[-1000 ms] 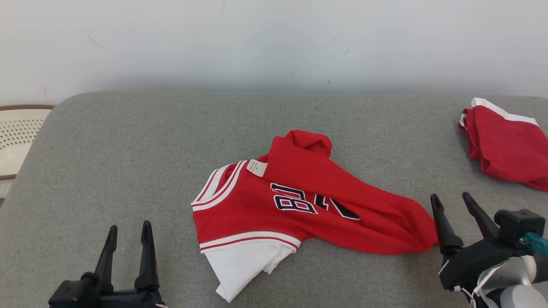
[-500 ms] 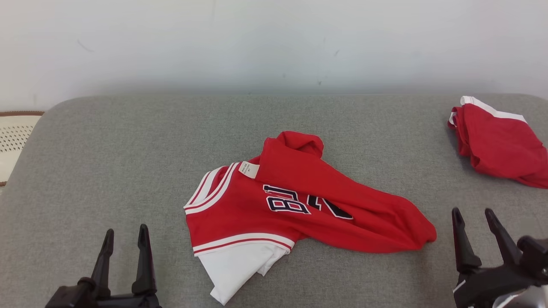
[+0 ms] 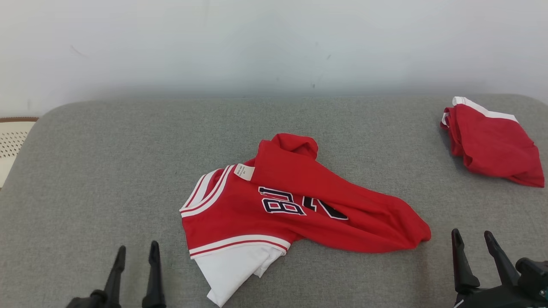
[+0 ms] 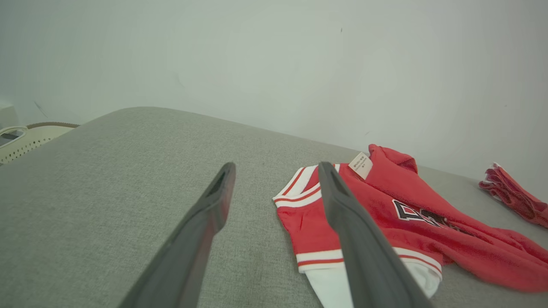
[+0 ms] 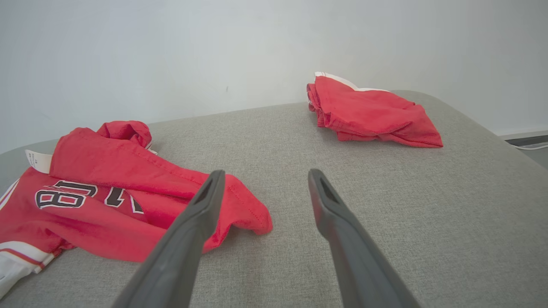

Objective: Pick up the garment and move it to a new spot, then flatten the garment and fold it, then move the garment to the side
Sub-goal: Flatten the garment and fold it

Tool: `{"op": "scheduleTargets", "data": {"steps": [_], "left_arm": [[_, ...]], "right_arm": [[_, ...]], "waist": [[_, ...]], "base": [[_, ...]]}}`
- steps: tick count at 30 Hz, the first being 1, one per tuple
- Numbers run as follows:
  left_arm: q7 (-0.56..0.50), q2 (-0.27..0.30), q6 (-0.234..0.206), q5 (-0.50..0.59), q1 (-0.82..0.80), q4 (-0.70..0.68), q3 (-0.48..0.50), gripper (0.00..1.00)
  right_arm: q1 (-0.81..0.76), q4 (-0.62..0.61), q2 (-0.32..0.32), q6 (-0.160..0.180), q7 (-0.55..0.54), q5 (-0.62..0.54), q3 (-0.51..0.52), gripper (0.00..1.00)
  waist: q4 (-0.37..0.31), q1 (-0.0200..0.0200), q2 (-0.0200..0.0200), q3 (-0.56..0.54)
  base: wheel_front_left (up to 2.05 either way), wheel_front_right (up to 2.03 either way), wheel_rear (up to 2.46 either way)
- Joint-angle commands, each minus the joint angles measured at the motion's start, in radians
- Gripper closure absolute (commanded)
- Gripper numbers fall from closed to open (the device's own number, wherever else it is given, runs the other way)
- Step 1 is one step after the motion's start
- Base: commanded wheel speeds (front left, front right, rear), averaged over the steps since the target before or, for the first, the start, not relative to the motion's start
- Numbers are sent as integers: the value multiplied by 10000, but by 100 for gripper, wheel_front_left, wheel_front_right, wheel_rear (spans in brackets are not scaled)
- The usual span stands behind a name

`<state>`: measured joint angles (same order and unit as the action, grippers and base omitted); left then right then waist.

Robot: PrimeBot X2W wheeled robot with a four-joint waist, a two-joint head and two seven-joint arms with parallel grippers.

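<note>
**End effectors: 2.**
- Left end effector (image 3: 138, 246): two dark fingers standing apart with nothing between them. It sits to the near left of the jersey, apart from the cloth.
- Right end effector (image 3: 472, 232): fingers likewise apart and empty. It is near the jersey's near-right tip, just clear of it.

**Garments: 2.**
- Jersey (image 3: 274, 214): the task's garment. It is red with white-and-red striped trim, a white sleeve and dark characters outlined in white. It has one white neck label (image 3: 245, 172). It lies rumpled at the middle of the padded surface, with one red flap folded across its chest so the lettering is partly covered. The white sleeve points toward the near edge.
- Second red garment (image 3: 492, 145): it has white trim and is gathered into a folded bundle. It lies well apart from the jersey, to its far right.

**Supporting surface: 1.**
- Grey padded surface (image 3: 107, 171): round-cornered, and it carries both garments.

**Containers: 1 possible.**
- Pale perforated object (image 3: 10, 139): it has a brown rim and lies far left of the jersey, beyond the surface's edge. What it holds cannot be told.

**Backdrop: 1.**
- Plain pale wall (image 3: 274, 42) behind the jersey.
</note>
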<state>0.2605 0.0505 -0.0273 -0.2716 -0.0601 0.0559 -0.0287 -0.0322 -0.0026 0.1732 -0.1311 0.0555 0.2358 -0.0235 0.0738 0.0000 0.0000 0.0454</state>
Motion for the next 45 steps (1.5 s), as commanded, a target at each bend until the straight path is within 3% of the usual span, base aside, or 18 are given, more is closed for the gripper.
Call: {"op": "scheduleTargets", "data": {"steps": [1,9,23,37,38,41,42,45], "left_arm": [[33,2,47,-32,158,67,-41,0],[33,7,292,-317,82,990,-932,0],[32,7,618,116,-293,3161,-2461,0],[32,8,595,273,-947,4303,-2593,0],[32,8,584,283,-1005,4260,-2603,13],[32,9,587,342,-1044,4022,-2640,91],[32,9,591,374,-1018,3996,-2653,100],[32,11,586,306,-957,3740,-2533,100]], "right_arm": [[32,30,-2,7,66,-58,-25,0],[229,203,-8,7,139,-8,-266,0],[520,452,2,7,261,56,-548,0],[634,643,94,7,340,138,-666,0],[643,651,91,7,346,137,-662,0],[613,693,65,7,365,132,-649,0],[594,719,50,7,372,142,-661,0],[600,786,22,7,415,211,-740,0]], "waist": [[-4,0,0,-1],[-64,0,0,79],[-315,0,0,295],[-648,0,0,395],[-659,0,0,388],[-642,0,0,354],[-619,0,0,337],[-508,0,0,269]], "base": [[0,0,0],[0,0,0],[0,0,0],[0,0,0],[0,0,0],[0,0,0],[0,0,0],[0,0,0]]}}
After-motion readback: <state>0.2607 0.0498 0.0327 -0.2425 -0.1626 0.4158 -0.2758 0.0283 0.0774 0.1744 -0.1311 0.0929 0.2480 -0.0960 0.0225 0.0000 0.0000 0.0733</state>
